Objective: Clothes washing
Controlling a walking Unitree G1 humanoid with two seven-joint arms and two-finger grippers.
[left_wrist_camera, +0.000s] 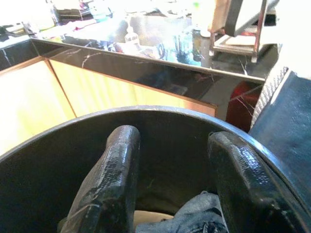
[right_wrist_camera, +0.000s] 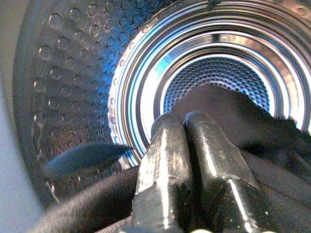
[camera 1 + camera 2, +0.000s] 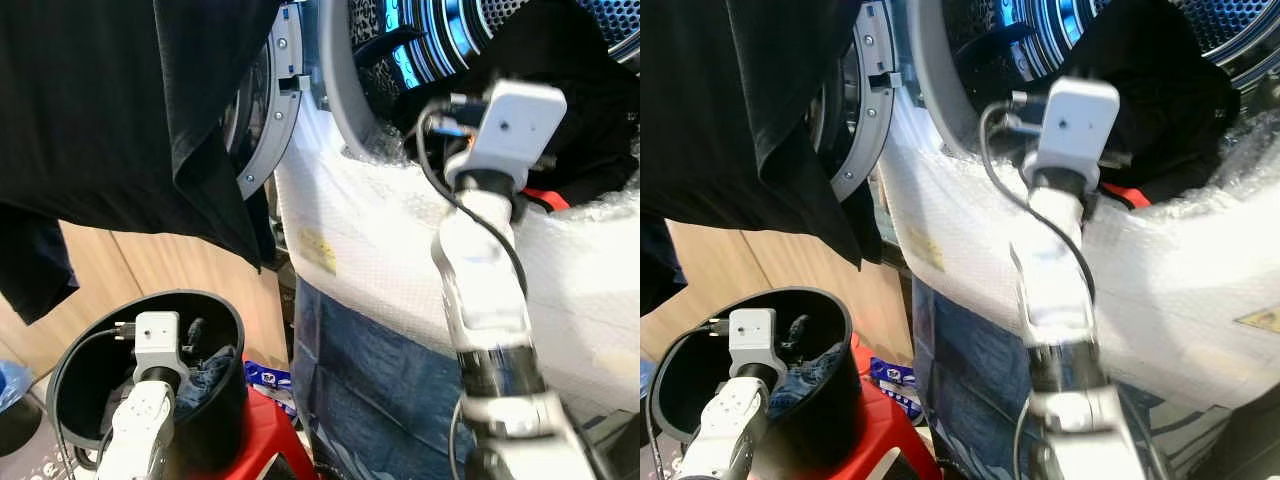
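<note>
Reaching into the washer drum [image 2: 214,77], our right claw [image 2: 187,126] is pressed together beside dark clothing [image 2: 233,111]; our left claw [image 1: 180,179] gapes inside the black bucket [image 3: 215,310] over denim [image 1: 194,218].

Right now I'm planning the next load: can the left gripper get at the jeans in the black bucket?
Probably yes. The left gripper is open, already inside the black bucket's rim, with the jeans just below its fingers and nothing between.
</note>
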